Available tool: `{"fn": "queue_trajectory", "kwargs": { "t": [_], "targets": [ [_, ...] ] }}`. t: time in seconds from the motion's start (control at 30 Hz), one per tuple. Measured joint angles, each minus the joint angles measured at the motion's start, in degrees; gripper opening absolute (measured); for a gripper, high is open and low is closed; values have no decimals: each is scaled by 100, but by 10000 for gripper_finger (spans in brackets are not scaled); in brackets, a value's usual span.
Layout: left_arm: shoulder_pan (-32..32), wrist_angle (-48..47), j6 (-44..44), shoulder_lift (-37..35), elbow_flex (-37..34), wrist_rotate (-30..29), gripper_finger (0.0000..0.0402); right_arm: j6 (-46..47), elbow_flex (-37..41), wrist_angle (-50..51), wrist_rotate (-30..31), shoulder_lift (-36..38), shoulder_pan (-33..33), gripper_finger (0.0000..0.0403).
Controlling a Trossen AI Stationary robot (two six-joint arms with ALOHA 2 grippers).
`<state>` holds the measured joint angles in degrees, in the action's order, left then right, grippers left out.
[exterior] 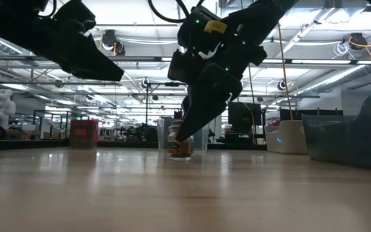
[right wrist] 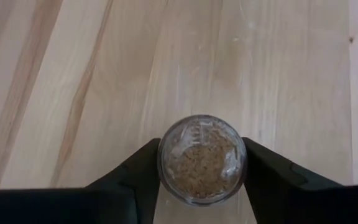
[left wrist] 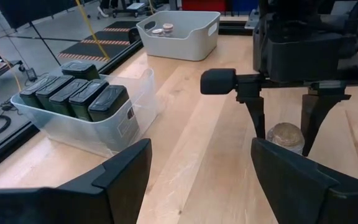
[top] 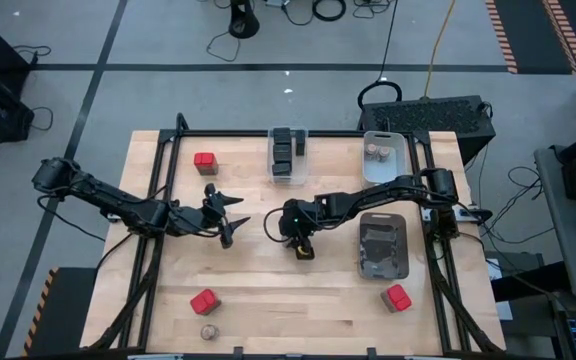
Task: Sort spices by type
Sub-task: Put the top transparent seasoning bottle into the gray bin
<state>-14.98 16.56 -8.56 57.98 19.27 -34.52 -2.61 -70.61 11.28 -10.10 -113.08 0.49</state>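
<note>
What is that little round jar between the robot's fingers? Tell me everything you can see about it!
The little jar is round and see-through, like clear plastic or glass, with brownish-tan spice grains showing through its top. It stands upright on the bare wooden table, near the middle. The right gripper reaches down over it at a slant, with one dark finger pressed against each side. It sits apart from the bins and the other spices. Any label is too hard to make out.
</note>
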Motion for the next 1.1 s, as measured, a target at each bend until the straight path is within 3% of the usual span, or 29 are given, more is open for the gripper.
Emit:
{"fn": "queue_trajectory", "kwargs": {
  "t": [0.1,0.4,0.53,0.83,0.93,1.1],
  "targets": [
    [0,0,1,0,0,1,281,0,-2,-8,-1,2,0,154],
    [0,-4,0,0,1,4,281,-29,2,201,-33,343,-34,154],
    [0,-15,0,0,2,7,281,-128,0,724,187,943,-137,154],
    [0,-59,0,0,4,9,281,-423,0,2509,1573,2726,-567,154],
    [0,-59,0,0,4,9,281,-429,7,3117,1876,3269,-938,154],
    [0,-59,0,0,4,9,281,-404,695,3129,1938,4230,-1862,154]
  ]
}}
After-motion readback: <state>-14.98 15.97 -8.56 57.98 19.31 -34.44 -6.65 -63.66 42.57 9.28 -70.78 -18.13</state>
